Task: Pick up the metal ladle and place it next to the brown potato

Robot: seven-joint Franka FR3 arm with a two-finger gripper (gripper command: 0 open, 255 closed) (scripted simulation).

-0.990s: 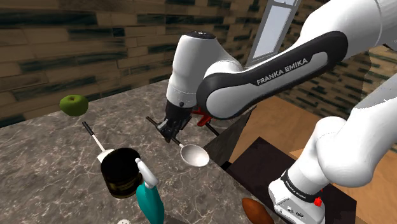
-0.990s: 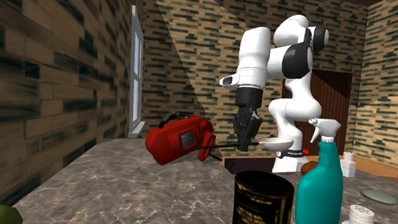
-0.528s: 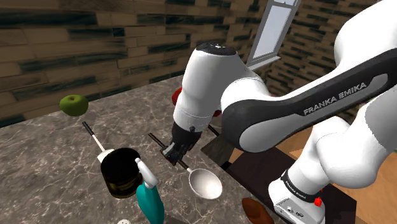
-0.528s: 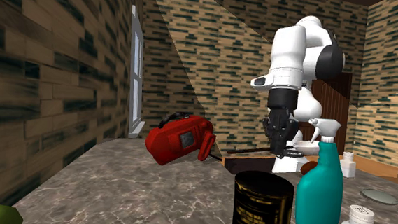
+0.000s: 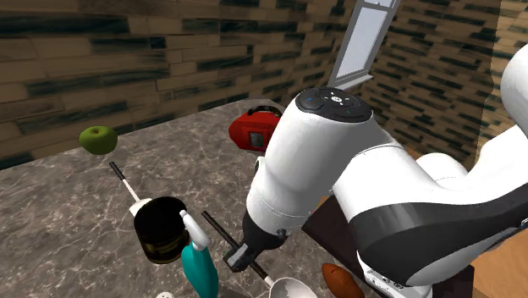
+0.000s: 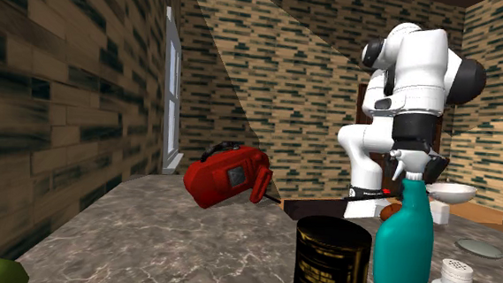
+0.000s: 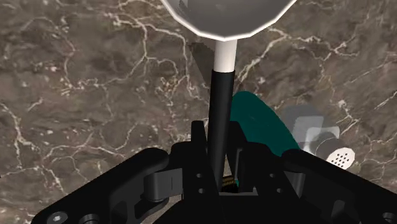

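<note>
Swung toward the potato, the gripper grips the ladle tight by its dark handle.

No lettering can be read anywhere. The dark can on the table bears a band of faint marks, and the arm's base a small strip, both too small to decipher.

There's the ladle: a bowl of smooth pale metal with a soft sheen, and a plain matt black handle. The gripper clasping that handle is matt black too. The countertop is smooth brown marbled stone, white-veined. The spray bottle looks like sleek teal plastic, the can dark and faintly shiny, and the arm glossy white.
</note>
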